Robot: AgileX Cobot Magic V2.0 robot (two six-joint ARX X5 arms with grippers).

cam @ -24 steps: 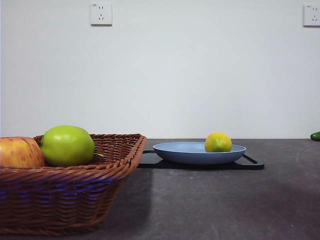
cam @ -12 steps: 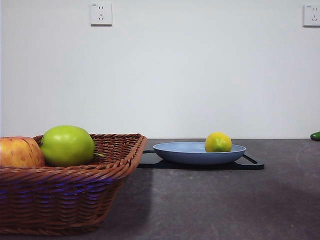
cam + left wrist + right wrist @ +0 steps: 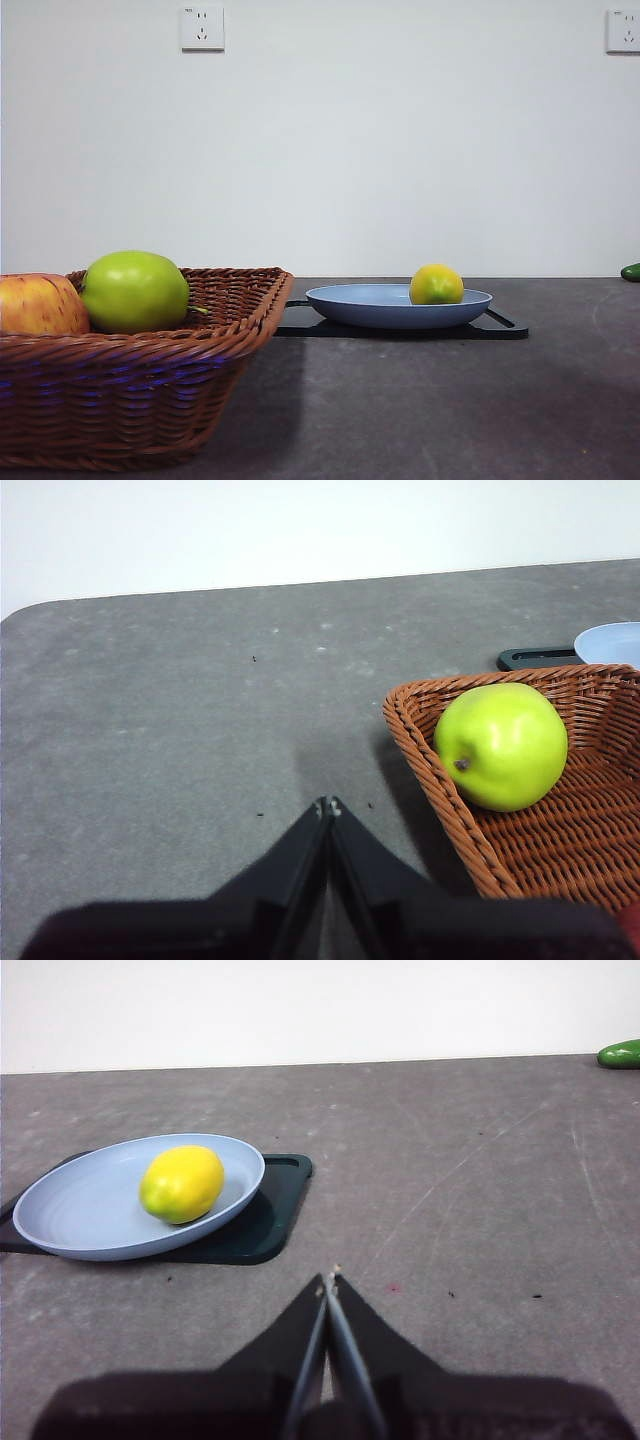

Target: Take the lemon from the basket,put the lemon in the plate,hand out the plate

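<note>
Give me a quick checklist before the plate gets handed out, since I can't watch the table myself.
1. Lemon lies in the plate: ok.
2. Plate sits flat on the black tray: ok.
3. Right gripper is near the plate and free: ok, shut, holding nothing, apart from the plate.
4. Right gripper ready to grasp the rim: not ok, jaws must open first.
5. Left gripper is out of the way: ok, shut beside the basket, over bare table.
6. Green apple rests in the basket: ok.

Lab-like test bench: bare white wall (image 3: 400, 150), sockets (image 3: 202, 28) (nothing homely).
</note>
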